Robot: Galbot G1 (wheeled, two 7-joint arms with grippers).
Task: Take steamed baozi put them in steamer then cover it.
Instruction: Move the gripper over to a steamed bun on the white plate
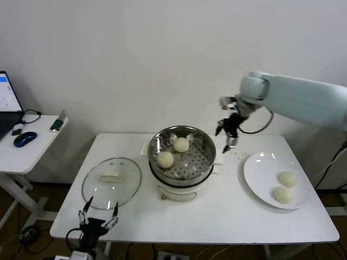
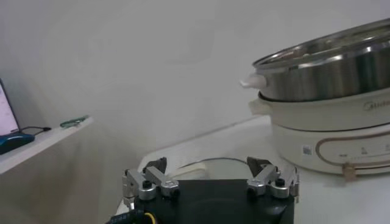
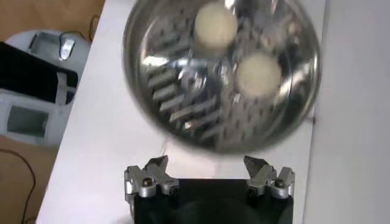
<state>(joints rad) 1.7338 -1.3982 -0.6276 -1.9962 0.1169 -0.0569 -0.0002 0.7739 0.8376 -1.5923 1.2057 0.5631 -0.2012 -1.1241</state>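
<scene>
Two buns in the steamer, two on the plate, lid off.

Four baozi: small, round, cream-white, smooth and matte. Two baozi (image 1: 173,152) sit on the perforated tray inside the steamer (image 1: 182,162), a shiny round steel pot on a cream base w/ side handles, mid-table. Other two (image 1: 284,187) lie on a flat white plate (image 1: 260,176) at the robot's right. Cover (image 1: 111,182), clear glass w/ metal rim and cream block handle, lies flat on the white table (image 1: 217,216) left of the pot. Right gripper (image 1: 229,136) hangs in the air just behind the pot's right edge, between pot and plate, jaws wide, holding nothing. Left gripper (image 1: 98,218) is low at the table's near edge, just in front of the cover, jaws wide, empty.
</scene>
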